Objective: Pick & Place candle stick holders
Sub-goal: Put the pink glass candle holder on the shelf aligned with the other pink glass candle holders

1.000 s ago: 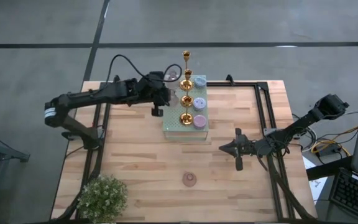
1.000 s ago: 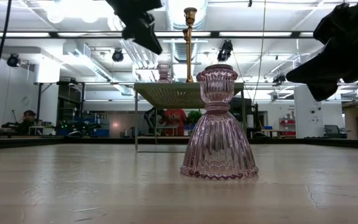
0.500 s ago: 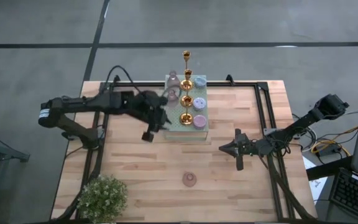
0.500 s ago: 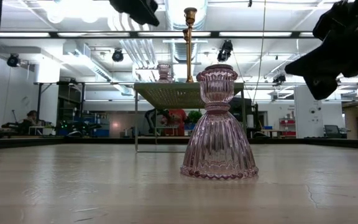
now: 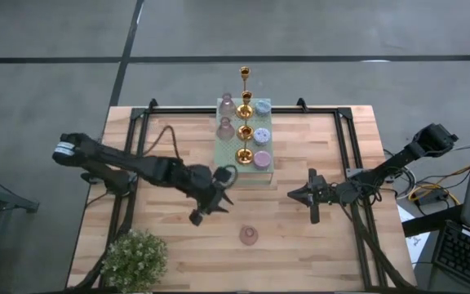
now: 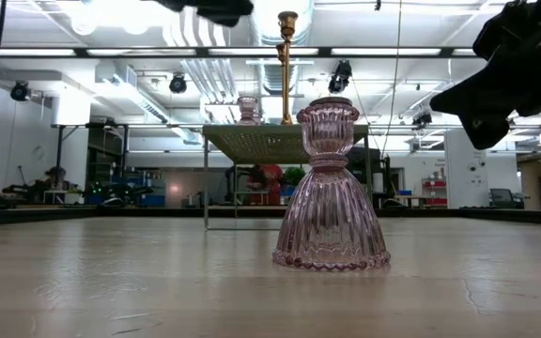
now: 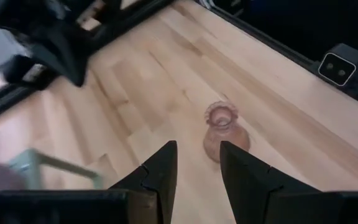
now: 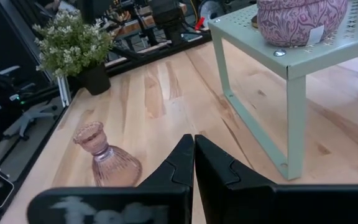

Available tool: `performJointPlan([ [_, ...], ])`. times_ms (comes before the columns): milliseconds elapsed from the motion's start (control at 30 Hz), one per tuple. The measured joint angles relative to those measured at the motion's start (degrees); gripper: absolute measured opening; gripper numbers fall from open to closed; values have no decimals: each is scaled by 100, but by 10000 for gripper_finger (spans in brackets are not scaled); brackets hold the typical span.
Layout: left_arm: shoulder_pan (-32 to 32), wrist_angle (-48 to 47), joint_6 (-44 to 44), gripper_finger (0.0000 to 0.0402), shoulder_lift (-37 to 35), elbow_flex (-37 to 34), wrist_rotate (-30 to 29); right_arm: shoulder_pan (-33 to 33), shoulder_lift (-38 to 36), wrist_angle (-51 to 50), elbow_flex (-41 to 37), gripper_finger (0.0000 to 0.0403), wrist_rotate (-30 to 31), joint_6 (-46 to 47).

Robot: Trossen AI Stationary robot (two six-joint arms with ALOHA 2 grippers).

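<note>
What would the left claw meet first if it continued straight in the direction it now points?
Probably the pink glass holder standing alone on the table: it sits just ahead of the half-open left claw, slightly off its centre line. Depth is unclear.

Dark jointed arms; seemingly white-labelled left arm [image 5: 68, 149].
</note>
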Motion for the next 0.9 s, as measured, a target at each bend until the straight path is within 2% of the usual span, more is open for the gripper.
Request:
performJointPlan([
  [367, -260, 186, 140, 124, 1258, 565, 1, 0, 0, -67, -25, 8, 60, -12],
  [633, -470, 175, 445, 124, 1880, 936, 199, 0, 0, -137, -25, 8, 59, 28],
  [900, -588, 181, 781, 124, 2469, 1234, 116, 0, 1, -181, -27, 8, 58, 48],
])
